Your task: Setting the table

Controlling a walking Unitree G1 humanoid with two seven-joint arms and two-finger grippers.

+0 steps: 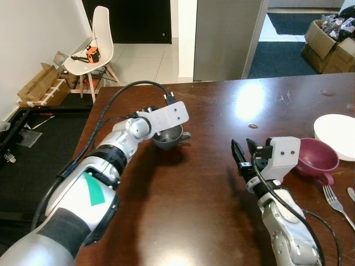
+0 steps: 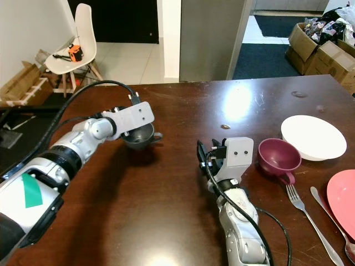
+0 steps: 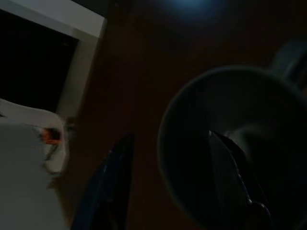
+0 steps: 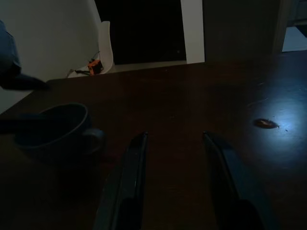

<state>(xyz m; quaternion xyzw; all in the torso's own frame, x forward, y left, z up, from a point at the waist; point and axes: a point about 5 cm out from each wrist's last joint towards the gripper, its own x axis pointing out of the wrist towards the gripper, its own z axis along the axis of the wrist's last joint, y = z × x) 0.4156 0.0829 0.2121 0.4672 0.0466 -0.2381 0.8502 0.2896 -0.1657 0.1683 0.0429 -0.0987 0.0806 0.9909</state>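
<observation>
A grey cup (image 1: 169, 138) stands on the dark brown table (image 1: 194, 216), left of the middle. My left gripper (image 3: 169, 135) is at the cup and open: one finger reaches inside the bowl and the other is outside the wall. My right gripper (image 1: 243, 148) hovers open over bare table to the right of the grey cup (image 4: 53, 129), with nothing between its fingers. Further right are a maroon cup (image 2: 278, 155), a white plate (image 2: 313, 136), a fork (image 2: 302, 208), a spoon (image 2: 327, 221) and a pink plate (image 2: 343, 197).
The table's left edge runs close beside my left arm. Beyond it stand a white chair (image 1: 97, 47) holding an orange object, and cardboard boxes (image 1: 39, 86) on the floor. More boxes (image 1: 330, 41) sit at the far right.
</observation>
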